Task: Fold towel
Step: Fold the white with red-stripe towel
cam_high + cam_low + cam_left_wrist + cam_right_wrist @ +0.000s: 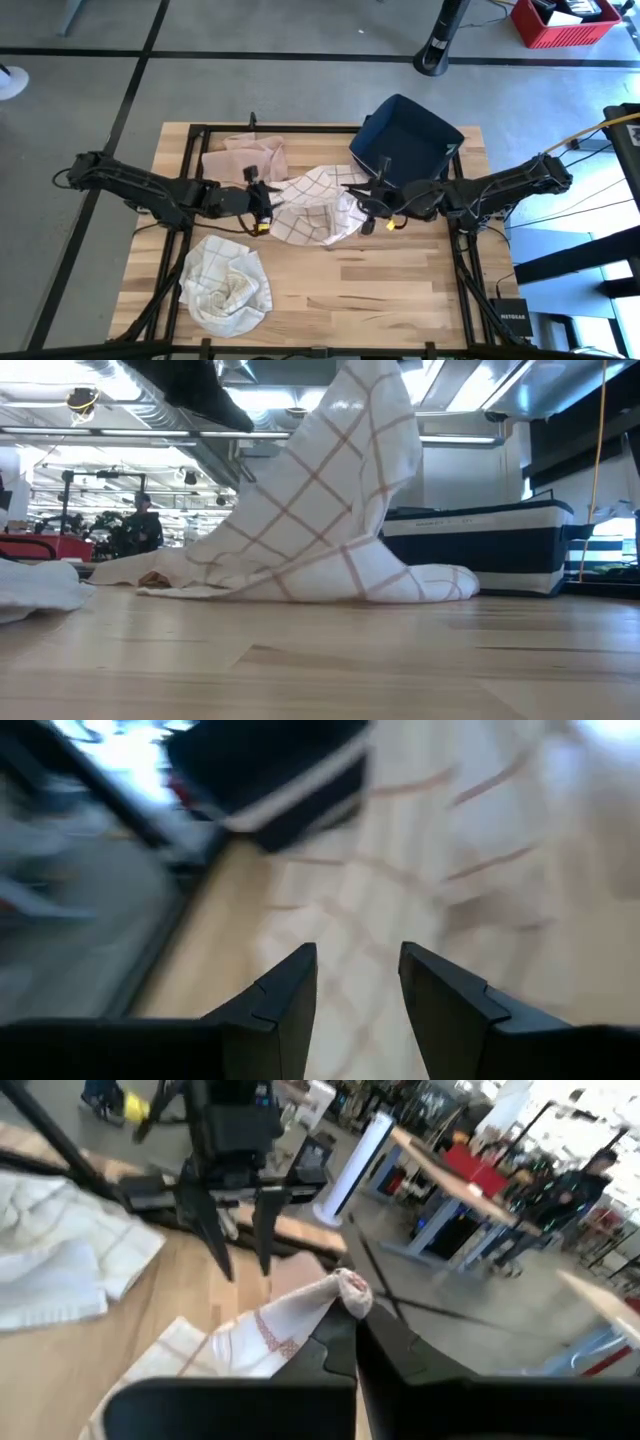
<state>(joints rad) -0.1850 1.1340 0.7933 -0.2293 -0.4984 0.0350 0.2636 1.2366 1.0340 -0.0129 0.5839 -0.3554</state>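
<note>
A white towel with thin brown checks (315, 205) sits at the table's middle. One part is drawn up off the table (335, 470); the rest lies on the wood (300, 585). My right gripper (368, 205) is at the towel's right side, shut on it (350, 1325). At the towel's left edge, my left gripper (262, 205) is open with nothing between its fingers (358, 975). The right wrist view shows it a little beyond the held end (240, 1220). My right gripper pinches a bunched end of the checked towel (335, 1295) between its two fingers, and a small tuft sticks out past the fingertips. The fingers come nearly level from the table's right side. The towel hangs slack below them, its lower part heaped on the table (420, 582).
A pinkish cloth (245, 155) lies at the far left and a crumpled white towel (228, 285) at the near left. A navy bin (405, 135) stands at the far right, close behind my right arm. A person (140, 525) stands in the room beyond.
</note>
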